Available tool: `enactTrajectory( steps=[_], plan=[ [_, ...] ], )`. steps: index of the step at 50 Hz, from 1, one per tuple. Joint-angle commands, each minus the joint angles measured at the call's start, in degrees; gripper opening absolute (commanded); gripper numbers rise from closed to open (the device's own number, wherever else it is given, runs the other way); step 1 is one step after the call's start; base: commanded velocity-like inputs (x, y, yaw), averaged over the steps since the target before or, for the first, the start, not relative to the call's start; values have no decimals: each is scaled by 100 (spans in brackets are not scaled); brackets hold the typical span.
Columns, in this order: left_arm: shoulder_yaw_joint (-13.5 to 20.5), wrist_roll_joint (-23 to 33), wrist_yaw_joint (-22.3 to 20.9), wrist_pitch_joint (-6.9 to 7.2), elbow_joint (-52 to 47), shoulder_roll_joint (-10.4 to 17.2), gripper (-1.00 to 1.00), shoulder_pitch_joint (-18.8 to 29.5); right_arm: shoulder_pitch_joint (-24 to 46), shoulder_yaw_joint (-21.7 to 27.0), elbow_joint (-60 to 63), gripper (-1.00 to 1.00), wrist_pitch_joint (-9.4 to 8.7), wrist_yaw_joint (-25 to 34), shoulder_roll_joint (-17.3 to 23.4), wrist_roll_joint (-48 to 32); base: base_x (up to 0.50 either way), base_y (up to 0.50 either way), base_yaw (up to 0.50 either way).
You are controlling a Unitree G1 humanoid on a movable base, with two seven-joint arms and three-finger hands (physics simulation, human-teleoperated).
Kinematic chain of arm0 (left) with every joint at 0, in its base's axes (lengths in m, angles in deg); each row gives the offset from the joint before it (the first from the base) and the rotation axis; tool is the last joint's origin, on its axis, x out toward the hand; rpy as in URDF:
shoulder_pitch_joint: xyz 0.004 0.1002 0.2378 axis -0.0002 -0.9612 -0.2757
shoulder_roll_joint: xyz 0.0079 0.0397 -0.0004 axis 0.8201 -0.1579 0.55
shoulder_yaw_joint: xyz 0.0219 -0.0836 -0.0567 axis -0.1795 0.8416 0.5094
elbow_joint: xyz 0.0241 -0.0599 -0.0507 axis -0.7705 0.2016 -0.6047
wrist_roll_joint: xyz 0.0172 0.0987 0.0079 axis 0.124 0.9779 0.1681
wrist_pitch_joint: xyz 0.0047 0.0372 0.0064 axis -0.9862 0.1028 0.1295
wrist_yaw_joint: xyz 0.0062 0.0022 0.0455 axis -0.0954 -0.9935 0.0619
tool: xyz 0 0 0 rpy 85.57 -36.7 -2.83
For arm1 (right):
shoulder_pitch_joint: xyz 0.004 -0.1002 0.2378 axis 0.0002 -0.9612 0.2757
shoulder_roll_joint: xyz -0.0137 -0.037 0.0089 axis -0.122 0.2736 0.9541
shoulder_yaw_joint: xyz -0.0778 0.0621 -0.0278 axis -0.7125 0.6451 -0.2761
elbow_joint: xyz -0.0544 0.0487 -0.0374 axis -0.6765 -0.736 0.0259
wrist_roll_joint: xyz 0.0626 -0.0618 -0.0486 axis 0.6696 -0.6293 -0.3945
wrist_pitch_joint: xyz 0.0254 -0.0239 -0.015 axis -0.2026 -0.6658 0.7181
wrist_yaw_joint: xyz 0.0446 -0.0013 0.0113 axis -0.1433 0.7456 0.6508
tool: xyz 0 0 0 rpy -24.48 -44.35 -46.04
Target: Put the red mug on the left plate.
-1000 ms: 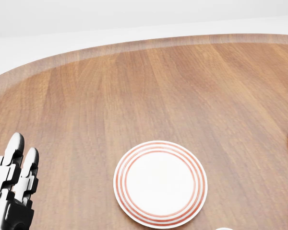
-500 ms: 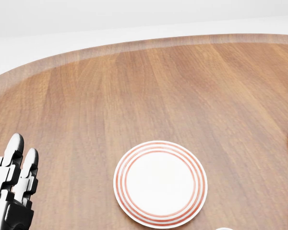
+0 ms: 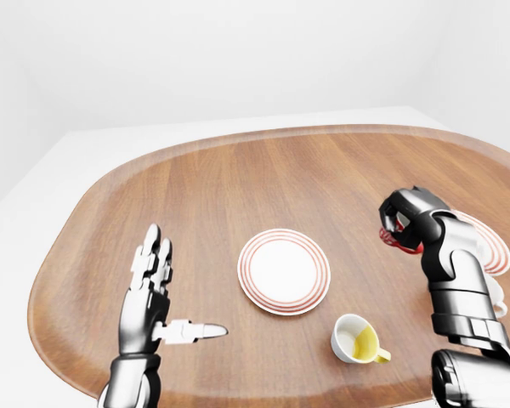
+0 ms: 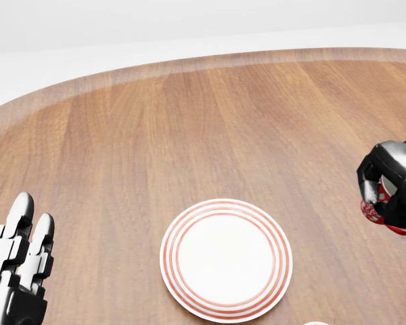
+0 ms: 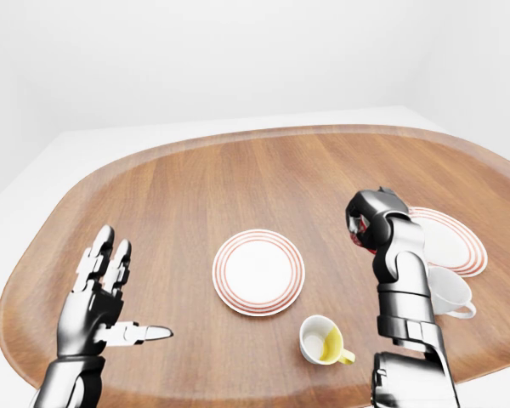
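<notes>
Presently, by view.

Left-eye view — wooden table [image 3: 238,183], oval. Left plate [image 3: 284,271], white with red rings, near the middle and bare. Right hand [image 3: 408,219] raised to the plate's right, fingers curled round the red mug [image 3: 394,239], of which only a red sliver shows under the fingers. Left hand [image 3: 152,293] at lower left, fingers straight and spread, thumb out sideways, holding nothing. Cream mug with yellow inside [image 3: 358,338] stands below and right of the left plate, close to it.

Head view — the plate fills the lower middle; the mug-bearing hand enters at the right edge, well clear of the rim. Whether the mug is above the table or touching it cannot be told here.

Right-eye view — second ringed plate [image 5: 442,236] behind the right forearm; white mug [image 5: 446,293] just below it, beside the arm.

Risks, as judged: the mug is largely hidden inside the fingers, so the security of the hold is uncertain — a loose hold could let it slip while crossing to the plate. A low or wide sweep of the forearm could knock the white or cream mug. Release off-centre might leave the mug tilted on the rim.
</notes>
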Motion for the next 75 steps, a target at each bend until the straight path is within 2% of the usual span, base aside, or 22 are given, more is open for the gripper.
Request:
enactTrajectory(
  steps=[1,3,5,9,20,27,42,48,52,57,75],
  plan=[
    [72,-65,-93,0,73,-25,100,-72,3046,-1312,-3146,-100,0,-1914,-501,-290,0,0,0],
    [99,-90,-124,0,111,-30,100,-87,3704,-1491,-4378,-100,0,-2708,-777,-208,0,0,0],
    [114,-94,-144,0,124,-37,100,-91,4019,-1660,-5066,-100,0,-3111,-1032,-149,0,0,0],
    [134,-105,-181,0,135,-47,100,-96,4244,-1893,-5648,-100,0,-3512,-1472,-115,0,0,0],
    [226,-172,-276,0,132,-64,100,-76,4005,-2275,-6171,-100,0,-3624,-2495,-632,0,0,0],
    [292,-214,-347,0,131,-89,100,-78,3663,-2268,-6296,-100,141,-3696,-2951,-1011,0,0,0],
    [354,-233,-533,0,199,-138,100,-161,3095,-2102,-6393,-100,291,-3948,-3249,-1397,0,0,0],
    [390,-260,-590,0,192,-165,100,-212,2941,-1942,-6405,-100,476,-3880,-3269,-1309,0,0,0],
    [423,-296,-631,0,193,-182,100,-241,2837,-1874,-6426,-100,506,-3769,-3221,-1243,0,0,0],
    [443,-293,-667,0,196,-201,100,-251,2759,-1766,-6438,-100,517,-3687,-3165,-1177,0,0,0],
    [518,-348,-769,0,230,-253,100,-304,2459,-1663,-6477,-100,339,-3568,-3152,-1408,0,0,0]
  ],
)
